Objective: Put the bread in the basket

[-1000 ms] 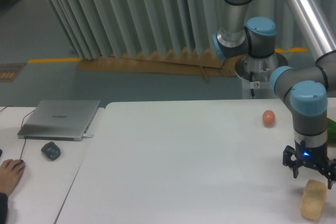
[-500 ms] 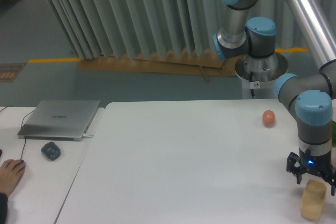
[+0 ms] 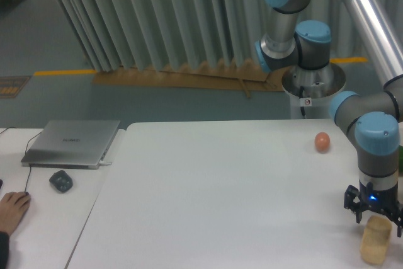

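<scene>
The bread (image 3: pixel 376 240), a pale tan oblong bun, lies on the white table (image 3: pixel 220 200) at the near right corner, directly beneath the gripper (image 3: pixel 376 213), its upper end reaching up between the dark fingers. The gripper points straight down with its fingers spread, one at each side of the bun's top; whether the fingertips touch the bun cannot be told from this view. A small blue light glows on the gripper body just above the fingers. Above that rises the grey wrist with its pale blue cap, part of the UR5e arm (image 3: pixel 375 137), whose silver tube runs up and out of the top right corner. Well to the left of the gripper, at the near left edge, a human hand (image 3: pixel 12 209) rests on a second, adjoining table, with a dark computer mouse (image 3: pixel 61 181) just beyond it and a closed silver laptop (image 3: pixel 72 143) farther back. Behind the gripper and a little to its left, a small orange-brown egg (image 3: pixel 322 142) sits on the table, apart from the arm. Just beside the wrist, at the right edge, a sliver of something green (image 3: pixel 399 159) shows, too cut off to name. Farther back stands the arm's base on a round pedestal, then the grey floor with a yellow line, and a pleated grey curtain (image 3: pixel 157 17) across the rear.
</scene>
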